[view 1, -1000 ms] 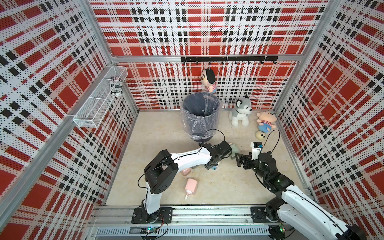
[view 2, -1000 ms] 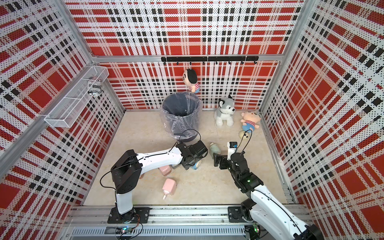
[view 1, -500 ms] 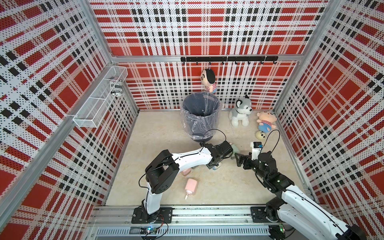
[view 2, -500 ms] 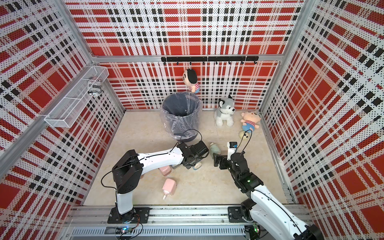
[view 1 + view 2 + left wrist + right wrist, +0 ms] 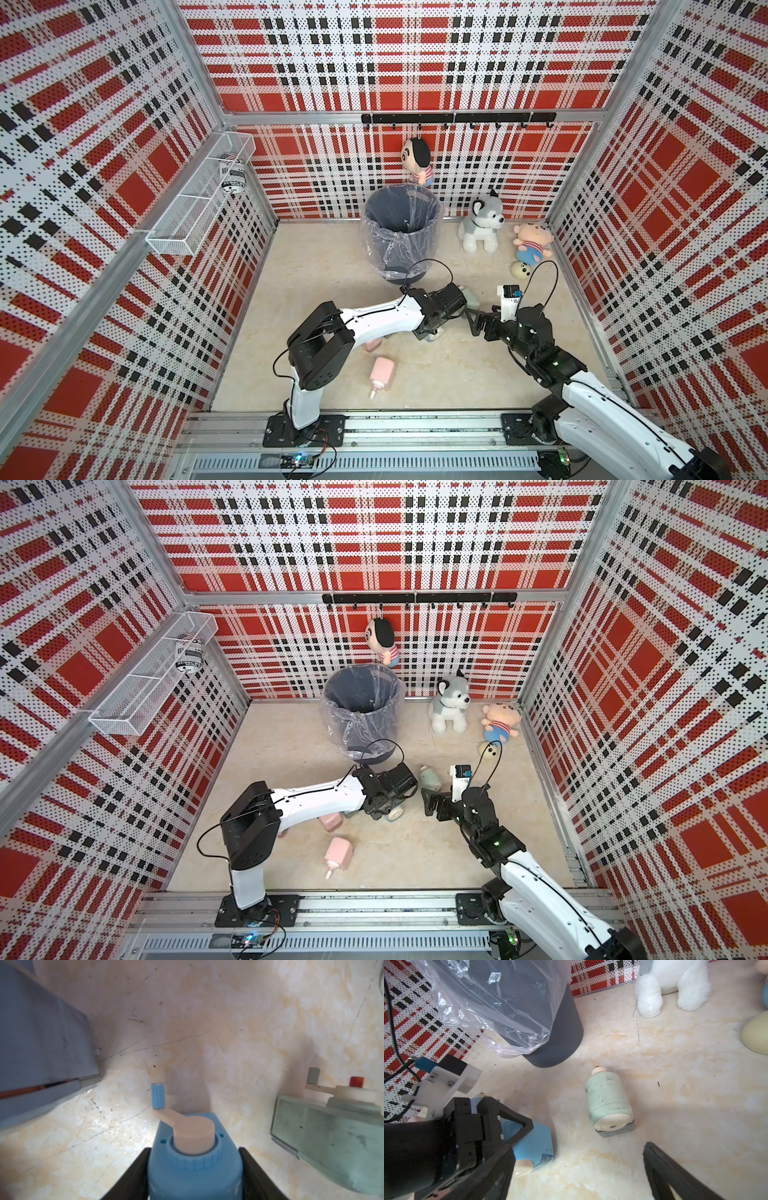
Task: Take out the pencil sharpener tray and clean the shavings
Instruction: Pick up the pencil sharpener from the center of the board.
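A blue pencil sharpener (image 5: 194, 1159) with a beige crank lies on the floor, and my left gripper (image 5: 194, 1169) is shut on its body, one black finger (image 5: 137, 1172) against each side. In both top views the left gripper (image 5: 436, 326) (image 5: 388, 806) covers most of it; a blue corner (image 5: 535, 1142) shows in the right wrist view. I cannot tell its tray apart from the body, and no shavings show. My right gripper (image 5: 478, 322) (image 5: 432, 802) (image 5: 577, 1178) stands open just right of it, nothing between its fingers.
A pale green sharpener (image 5: 471, 297) (image 5: 609, 1103) lies beyond the grippers. Two pink sharpeners (image 5: 382, 372) (image 5: 372, 343) lie near the left arm. The lined grey bin (image 5: 401, 232) (image 5: 550, 1032) stands behind. Plush toys (image 5: 482, 224) (image 5: 532, 241) sit at the back right.
My left gripper's jaws have come together onto the blue sharpener, with the arm shifting slightly. The right arm has shifted slightly to the left.
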Available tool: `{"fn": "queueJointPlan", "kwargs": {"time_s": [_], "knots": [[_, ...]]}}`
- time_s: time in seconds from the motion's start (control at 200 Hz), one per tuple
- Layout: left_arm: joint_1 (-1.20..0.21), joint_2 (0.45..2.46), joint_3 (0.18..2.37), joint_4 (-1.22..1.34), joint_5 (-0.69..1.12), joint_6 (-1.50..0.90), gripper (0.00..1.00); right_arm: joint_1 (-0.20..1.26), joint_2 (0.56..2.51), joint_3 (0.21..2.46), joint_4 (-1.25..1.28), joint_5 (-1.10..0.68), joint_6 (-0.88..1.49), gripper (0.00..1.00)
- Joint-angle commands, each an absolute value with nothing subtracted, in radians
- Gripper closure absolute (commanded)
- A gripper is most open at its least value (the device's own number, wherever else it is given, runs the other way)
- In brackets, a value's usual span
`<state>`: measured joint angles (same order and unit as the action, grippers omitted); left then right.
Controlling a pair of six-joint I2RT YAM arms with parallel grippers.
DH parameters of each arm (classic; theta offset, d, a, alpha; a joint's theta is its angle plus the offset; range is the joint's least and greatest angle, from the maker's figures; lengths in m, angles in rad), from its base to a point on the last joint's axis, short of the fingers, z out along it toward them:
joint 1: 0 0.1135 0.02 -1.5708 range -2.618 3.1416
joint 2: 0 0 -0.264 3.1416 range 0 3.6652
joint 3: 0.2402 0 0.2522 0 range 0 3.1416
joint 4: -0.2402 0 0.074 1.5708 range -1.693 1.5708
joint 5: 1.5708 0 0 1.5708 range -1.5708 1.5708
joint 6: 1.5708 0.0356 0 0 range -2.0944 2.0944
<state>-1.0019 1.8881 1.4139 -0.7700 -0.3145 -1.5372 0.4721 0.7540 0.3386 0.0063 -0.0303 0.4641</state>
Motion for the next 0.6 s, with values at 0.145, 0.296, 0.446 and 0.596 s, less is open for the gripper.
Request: {"fn": "queueJointPlan", "kwargs": {"time_s": [0.145, 0.296, 0.446, 0.596], "knots": [[-0.964, 1.664, 1.35, -0.799, -0.334, -1.532, 0.79, 0.593, 0.742, 0.302, 0.152, -0.026, 0.414, 0.0], [-0.917, 1.575, 1.334, -0.817, -0.321, -1.499, 0.79, 0.749, 0.748, 0.29, 0.216, 0.092, 0.345, 0.0], [-0.848, 1.495, 1.308, -0.833, -0.287, -1.463, 0.79, 0.91, 0.798, 0.293, 0.28, 0.26, 0.248, 0.0], [-0.799, 1.444, 1.292, -0.843, -0.256, -1.436, 0.8, 1.0, 0.913, 0.337, 0.316, 0.317, 0.183, 0.0]]}}
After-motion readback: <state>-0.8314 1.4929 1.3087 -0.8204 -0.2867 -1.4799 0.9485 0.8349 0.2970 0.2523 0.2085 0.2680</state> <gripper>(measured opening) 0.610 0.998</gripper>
